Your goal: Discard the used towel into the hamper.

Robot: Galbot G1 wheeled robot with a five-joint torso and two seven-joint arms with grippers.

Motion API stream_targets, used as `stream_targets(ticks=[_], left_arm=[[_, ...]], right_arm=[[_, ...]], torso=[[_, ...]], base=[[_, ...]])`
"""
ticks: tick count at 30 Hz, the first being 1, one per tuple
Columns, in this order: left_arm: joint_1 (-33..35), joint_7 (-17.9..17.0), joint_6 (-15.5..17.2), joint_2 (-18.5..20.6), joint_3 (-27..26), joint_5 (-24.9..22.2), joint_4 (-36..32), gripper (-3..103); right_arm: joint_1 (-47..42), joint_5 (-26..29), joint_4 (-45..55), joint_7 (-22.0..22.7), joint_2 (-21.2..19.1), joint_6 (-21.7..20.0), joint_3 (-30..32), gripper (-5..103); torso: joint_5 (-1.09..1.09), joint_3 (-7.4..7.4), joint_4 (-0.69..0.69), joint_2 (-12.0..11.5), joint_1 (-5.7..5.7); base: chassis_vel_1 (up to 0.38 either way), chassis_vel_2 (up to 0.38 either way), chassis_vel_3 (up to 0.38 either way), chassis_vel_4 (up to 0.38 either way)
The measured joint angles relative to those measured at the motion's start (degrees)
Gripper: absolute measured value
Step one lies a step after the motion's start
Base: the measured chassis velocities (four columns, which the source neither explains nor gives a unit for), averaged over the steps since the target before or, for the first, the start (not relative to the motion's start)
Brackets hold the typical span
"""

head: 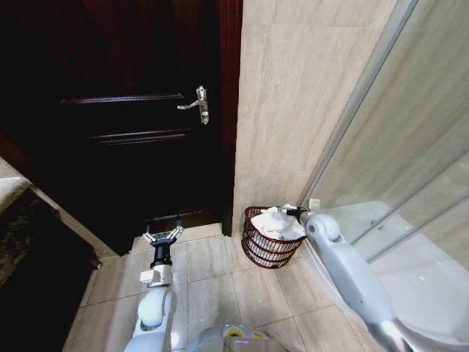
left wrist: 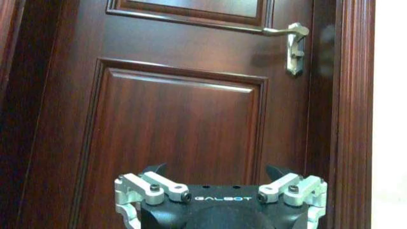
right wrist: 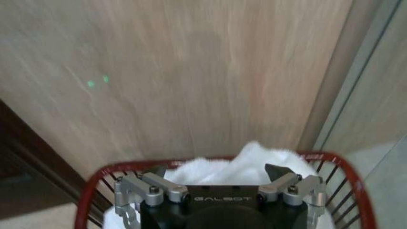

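Hamper (head: 265, 248): upright on floor tiles by the beige wall, mouth upward, white towel (head: 278, 222) heaped inside. Your right pincer (head: 284, 212): spread wide, above towel. Your left pincer (head: 163, 235): wide, facing the door (head: 132, 132).

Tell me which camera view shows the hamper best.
The head view: the whole hamper stands by the wall, the white towel in it. The right wrist view catches its rim behind the open right gripper; the left wrist view faces the door.
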Motion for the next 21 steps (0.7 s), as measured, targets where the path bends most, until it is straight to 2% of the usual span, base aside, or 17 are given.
stream_targets(ticks=[5, 16, 21], left_arm=[[-0.57, -0.08, 0.01, 0.01, -0.13, 0.71, 0.51, 100], [-1.53, -0.26, -0.06, 0.01, 0.42, 2.55, 1.97, 100], [-1.58, -0.30, -0.06, 0.01, 0.38, 2.82, 1.84, 100]], right_arm=[[1.78, -1.78, -7.65, -2.63, 2.10, 0.01, -1.21, 100], [0.31, -3.43, -16.79, -9.06, 3.24, 0.41, -0.83, 100], [1.36, -7.13, -22.99, -12.73, 5.60, 1.70, -0.11, 100]], torso=[[-0.01, 0.00, -0.02, 0.00, 0.01], [-0.01, -0.01, -0.03, 0.01, -0.01], [-0.01, -0.01, -0.03, 0.01, -0.01]], base=[[0.000, 0.000, 0.000, 0.000], [0.000, 0.000, 0.000, 0.000], [0.000, 0.000, 0.000, 0.000]])
